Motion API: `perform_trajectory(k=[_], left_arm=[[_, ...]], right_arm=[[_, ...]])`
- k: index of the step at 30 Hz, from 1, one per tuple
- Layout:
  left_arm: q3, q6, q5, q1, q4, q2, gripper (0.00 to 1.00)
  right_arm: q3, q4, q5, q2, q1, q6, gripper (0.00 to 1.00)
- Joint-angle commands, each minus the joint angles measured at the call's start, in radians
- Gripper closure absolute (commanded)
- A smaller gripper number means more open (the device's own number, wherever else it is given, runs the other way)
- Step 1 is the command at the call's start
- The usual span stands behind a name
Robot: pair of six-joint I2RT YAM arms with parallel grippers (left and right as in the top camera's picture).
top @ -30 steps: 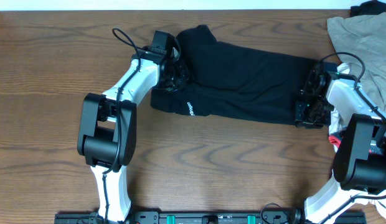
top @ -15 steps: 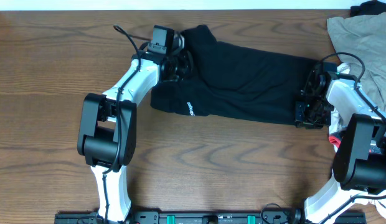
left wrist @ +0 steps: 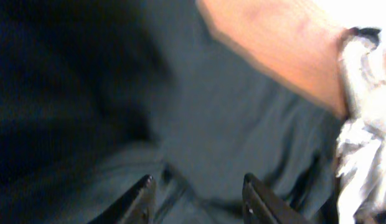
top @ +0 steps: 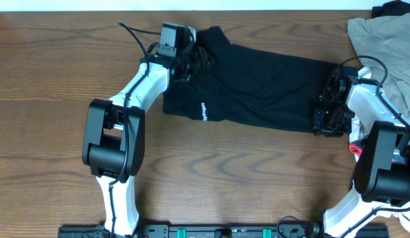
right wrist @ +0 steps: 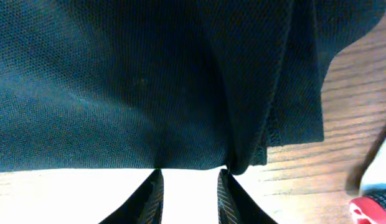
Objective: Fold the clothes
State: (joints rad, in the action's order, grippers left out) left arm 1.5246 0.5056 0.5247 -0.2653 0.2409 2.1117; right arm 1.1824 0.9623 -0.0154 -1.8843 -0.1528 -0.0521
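Observation:
The clothes (top: 264,86) are one long black garment stretched left to right across the table, with a small white logo (top: 204,111) near its front left edge. My left gripper (top: 195,58) sits over the garment's bunched far left corner. In the blurred left wrist view, this gripper (left wrist: 197,186) has its jaws apart above the dark fabric (left wrist: 243,112). My right gripper (top: 327,109) is at the garment's right end. In the right wrist view, its fingertips (right wrist: 190,175) stand parted right at the hem of the fabric (right wrist: 118,81), with bright table showing between them.
A beige-khaki garment (top: 383,39) lies at the back right corner, with a dark item (top: 393,8) behind it. A red-and-white item (top: 356,147) sits beside the right arm, also seen as a red-and-white item (right wrist: 370,208). Bare wooden table (top: 258,172) runs along the front.
My left gripper slid toward the far edge, dragging the garment's left end a little, and its jaws went from shut to apart. The right arm has not moved.

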Motion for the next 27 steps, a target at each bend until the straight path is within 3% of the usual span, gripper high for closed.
perform_trajectory(k=[1,6,10,18,27], left_arm=[[0.006,-0.099,0.025,0.009,0.118,-0.021,0.55],[0.006,-0.233,-0.007,0.014,0.331,-0.042,0.60],[0.003,-0.241,-0.194,0.013,0.450,-0.040,0.60],[-0.046,-0.244,-0.475,0.014,0.438,-0.019,0.60],[-0.090,-0.244,-0.515,0.023,0.489,-0.019,0.64]], right_arm=[[-0.003,-0.001,-0.003,0.000,0.008,0.005,0.73],[-0.003,-0.004,-0.003,0.000,0.008,0.005,0.72],[-0.003,0.004,-0.003,0.000,0.008,0.005,0.72],[-0.003,0.006,-0.003,0.000,0.008,0.005,0.72],[-0.003,0.065,-0.002,0.000,0.010,0.000,0.71]])
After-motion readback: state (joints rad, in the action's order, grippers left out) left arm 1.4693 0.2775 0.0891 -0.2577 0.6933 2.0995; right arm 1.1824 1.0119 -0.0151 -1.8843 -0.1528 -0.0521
